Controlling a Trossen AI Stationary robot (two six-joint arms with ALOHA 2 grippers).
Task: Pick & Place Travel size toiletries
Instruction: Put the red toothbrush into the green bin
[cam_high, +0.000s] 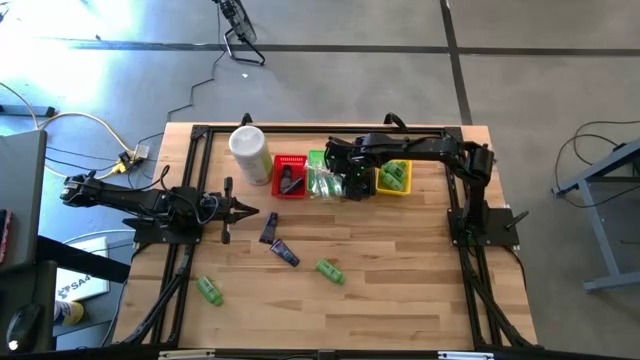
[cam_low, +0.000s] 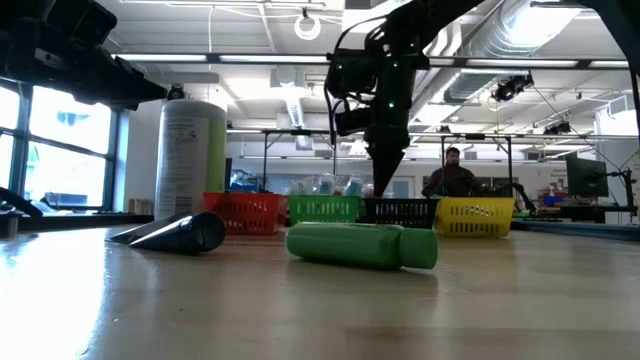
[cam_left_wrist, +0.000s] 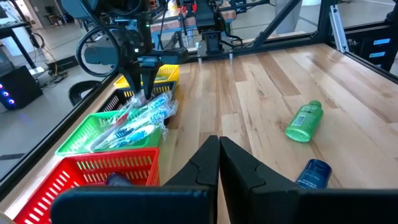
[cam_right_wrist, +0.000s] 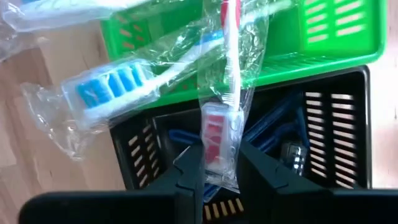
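High view first: I see the right gripper (cam_high: 352, 187) reaching over the row of small baskets at the back of the bench (cam_high: 400, 290), above the black basket (cam_high: 358, 184), between the green basket (cam_high: 322, 172) and the yellow basket (cam_high: 393, 180). The left gripper (cam_high: 250, 212) is held well above the bench, in front of the red basket (cam_high: 289, 176) and the white canister (cam_high: 250, 153). Loose on the bench I count two green bottles (cam_high: 329, 271) and two dark tubes (cam_high: 283, 253).

Low view gives me what the overhead cannot: the right gripper hangs point-down just above the black basket, and one green bottle lies on its side nearest the camera, with a dark tube beside it.

Left wrist view shows that arm's fingers (cam_left_wrist: 239, 168) clenched together with nothing between them, and wrapped toothbrushes (cam_left_wrist: 140, 118) spilling over the green basket's rim.

Right wrist view settles the grip: the right fingers (cam_right_wrist: 186, 171) clasp a plastic-wrapped red toothbrush (cam_right_wrist: 219, 134) near its head, over the black basket, where blue razors (cam_right_wrist: 277, 127) lie. A blue-bristled wrapped toothbrush (cam_right_wrist: 118, 84) sprawls across the green basket's edge.
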